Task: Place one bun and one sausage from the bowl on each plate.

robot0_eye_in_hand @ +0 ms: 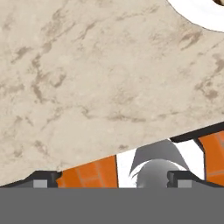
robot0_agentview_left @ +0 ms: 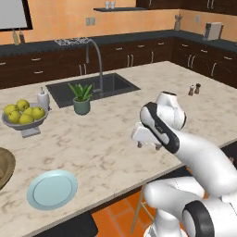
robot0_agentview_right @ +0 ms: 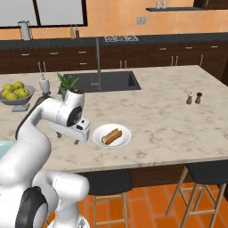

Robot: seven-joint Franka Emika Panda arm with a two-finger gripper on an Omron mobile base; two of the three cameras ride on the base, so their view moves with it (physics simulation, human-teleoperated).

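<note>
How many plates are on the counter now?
2: the pale blue plate lies bare near the front edge; the white plate holds a bun with sausage, beside the gripper.

Grey pedestal bowl [robot0_agentview_left: 24,124] w/ yellow-green fruit [robot0_agentview_left: 23,112], left edge of frame. Potted plant [robot0_agentview_left: 82,98] beside sink [robot0_agentview_left: 92,89], upper centre, w/ faucet [robot0_agentview_left: 96,60]. Salt & pepper shakers [robot0_agentview_right: 194,98] at right on marble tabletop [robot0_agentview_left: 111,143]. Stools [robot0_agentview_right: 202,180] below, orange floor [robot0_agentview_right: 151,209].
</note>
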